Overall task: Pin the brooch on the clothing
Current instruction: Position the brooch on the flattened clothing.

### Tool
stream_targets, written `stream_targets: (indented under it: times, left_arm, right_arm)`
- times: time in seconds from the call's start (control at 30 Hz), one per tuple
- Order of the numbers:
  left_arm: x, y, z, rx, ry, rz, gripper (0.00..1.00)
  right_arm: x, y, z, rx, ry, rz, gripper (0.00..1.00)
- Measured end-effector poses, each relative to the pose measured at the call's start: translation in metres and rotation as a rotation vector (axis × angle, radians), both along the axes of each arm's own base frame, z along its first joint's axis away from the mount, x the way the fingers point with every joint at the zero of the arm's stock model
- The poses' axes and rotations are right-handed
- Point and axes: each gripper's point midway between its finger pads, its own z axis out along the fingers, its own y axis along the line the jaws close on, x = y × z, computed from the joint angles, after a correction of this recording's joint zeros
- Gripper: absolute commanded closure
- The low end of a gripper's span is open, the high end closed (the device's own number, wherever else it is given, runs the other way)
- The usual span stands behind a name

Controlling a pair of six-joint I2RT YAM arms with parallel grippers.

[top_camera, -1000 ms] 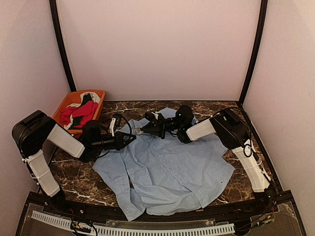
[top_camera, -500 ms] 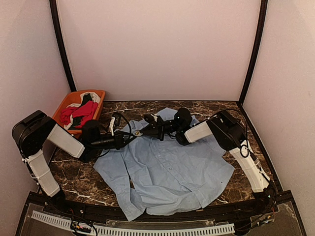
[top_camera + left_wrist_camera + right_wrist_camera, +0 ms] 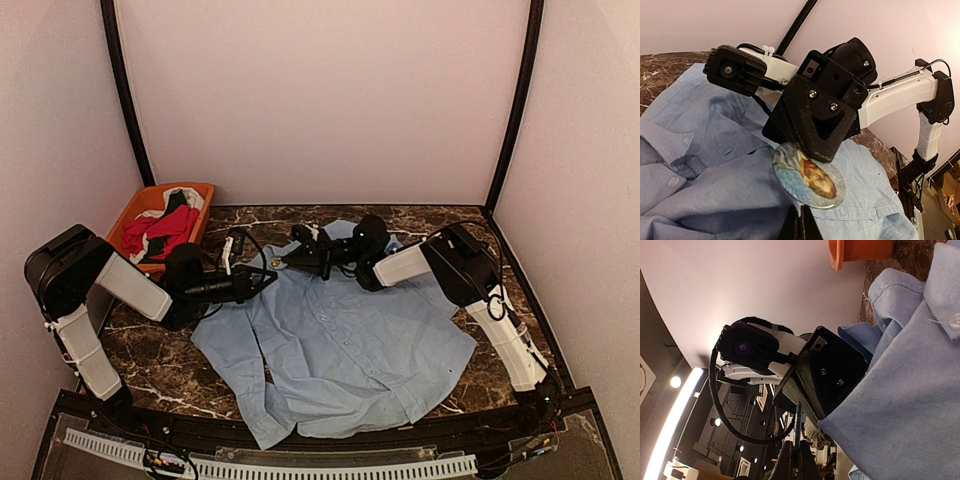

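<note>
Fingers of the right gripper (image 3: 812,152) are pressed shut on the brooch (image 3: 810,177), holding it just above the blue shirt (image 3: 340,340). The left gripper (image 3: 270,278) is shut too, pinching a fold of shirt by the collar. The pin is not in the cloth yet, I think, so poking it through comes next. The two grippers nearly touch, so room is tight. The orange basket (image 3: 135,215) is well apart.

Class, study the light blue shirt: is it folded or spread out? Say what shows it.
Spread out, front up: the shirt lies wide across the table, its button line visible, one sleeve reaching toward the near edge.
</note>
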Motion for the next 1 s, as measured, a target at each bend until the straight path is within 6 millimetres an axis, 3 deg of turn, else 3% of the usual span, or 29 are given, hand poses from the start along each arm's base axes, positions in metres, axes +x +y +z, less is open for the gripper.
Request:
stream_targets:
  times: [0.47, 1.0]
  left_arm:
    - [0.0, 0.0, 0.003, -0.012, -0.002, 0.0, 0.99]
    - [0.003, 0.002, 0.001, -0.026, 0.035, 0.014, 0.99]
  right_arm:
    - [-0.001, -0.001, -0.005, -0.01, 0.014, -0.003, 1.0]
    - [0.011, 0.007, -0.014, 0.022, -0.007, -0.027, 1.0]
